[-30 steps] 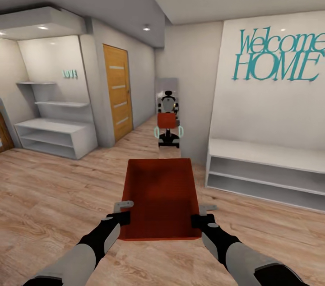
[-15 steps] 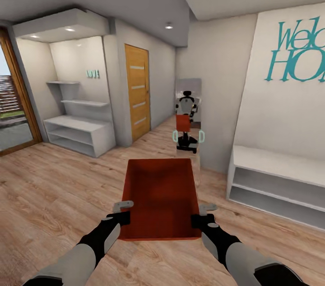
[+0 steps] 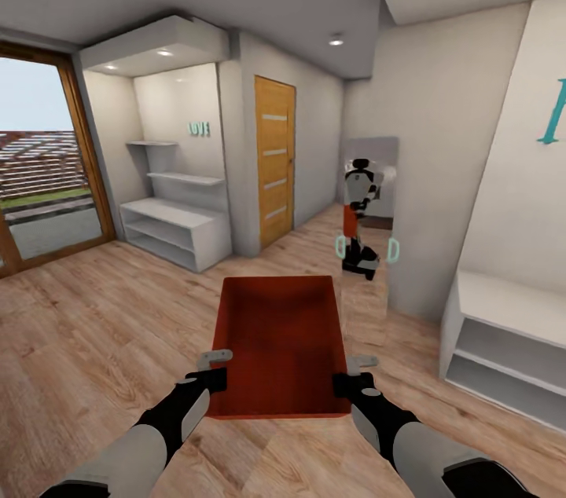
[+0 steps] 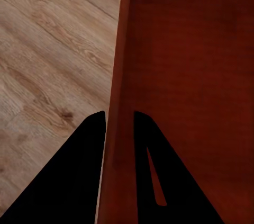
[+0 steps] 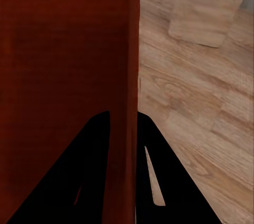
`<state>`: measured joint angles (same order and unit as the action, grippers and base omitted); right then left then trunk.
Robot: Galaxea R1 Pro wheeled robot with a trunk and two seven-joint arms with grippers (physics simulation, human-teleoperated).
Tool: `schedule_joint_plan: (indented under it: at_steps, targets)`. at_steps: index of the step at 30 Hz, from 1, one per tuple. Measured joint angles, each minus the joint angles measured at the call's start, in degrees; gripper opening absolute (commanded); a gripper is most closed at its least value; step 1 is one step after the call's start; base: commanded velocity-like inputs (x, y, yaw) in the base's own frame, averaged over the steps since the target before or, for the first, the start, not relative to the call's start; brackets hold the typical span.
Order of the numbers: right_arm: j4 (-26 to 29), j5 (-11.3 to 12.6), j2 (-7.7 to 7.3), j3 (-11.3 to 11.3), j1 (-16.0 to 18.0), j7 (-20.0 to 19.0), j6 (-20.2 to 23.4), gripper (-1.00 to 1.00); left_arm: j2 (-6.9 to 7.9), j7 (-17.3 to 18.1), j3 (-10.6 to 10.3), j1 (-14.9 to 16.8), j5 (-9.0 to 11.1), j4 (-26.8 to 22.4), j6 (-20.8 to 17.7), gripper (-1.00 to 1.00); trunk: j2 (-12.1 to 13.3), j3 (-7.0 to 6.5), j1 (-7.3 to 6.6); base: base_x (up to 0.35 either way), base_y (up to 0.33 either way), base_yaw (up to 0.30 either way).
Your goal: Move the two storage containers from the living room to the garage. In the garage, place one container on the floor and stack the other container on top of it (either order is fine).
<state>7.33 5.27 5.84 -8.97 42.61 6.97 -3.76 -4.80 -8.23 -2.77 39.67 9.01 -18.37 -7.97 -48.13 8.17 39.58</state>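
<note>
Storage container [image 3: 281, 345] carried level over the wood floor [image 3: 79, 341], ahead of the trunk; left gripper [image 3: 214, 369] and right gripper [image 3: 352, 374] jaws clamp opposite side walls, balancing the load for transit

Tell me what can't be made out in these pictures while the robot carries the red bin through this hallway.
- Teal wall lettering: head view, cut off by the picture's edge, unreadable.
- Storage container: its underside is hidden by its own walls.
- Left pincer and right pincer: the container wall between the fingers hides the contact faces in the wrist views.
</note>
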Motion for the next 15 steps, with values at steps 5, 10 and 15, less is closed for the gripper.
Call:
schedule_joint_plan:
  at_steps: [5,10,15]
  targets:
    - [0.0,0.0,0.0,0.01,0.0,0.0,0.0,-1.0,0.0,0.0,-0.01,0.0,0.0,-0.01,-0.01,-1.0,0.0,0.0,0.0,0.323,0.0,0.269]
    - [0.0,0.0,-0.02,0.01,0.0,-0.03,0.0,-1.0,-0.02,-0.04,-0.01,0.0,0.01,0.0,0.0,-1.0,0.0,0.0,0.0,0.323,0.0,0.269]
    - [0.0,0.0,-0.04,-0.03,0.0,-0.04,0.0,-1.0,-0.04,-0.04,0.01,0.0,0.01,0.06,0.06,-1.0,0.0,0.0,0.0,0.323,0.0,0.259]
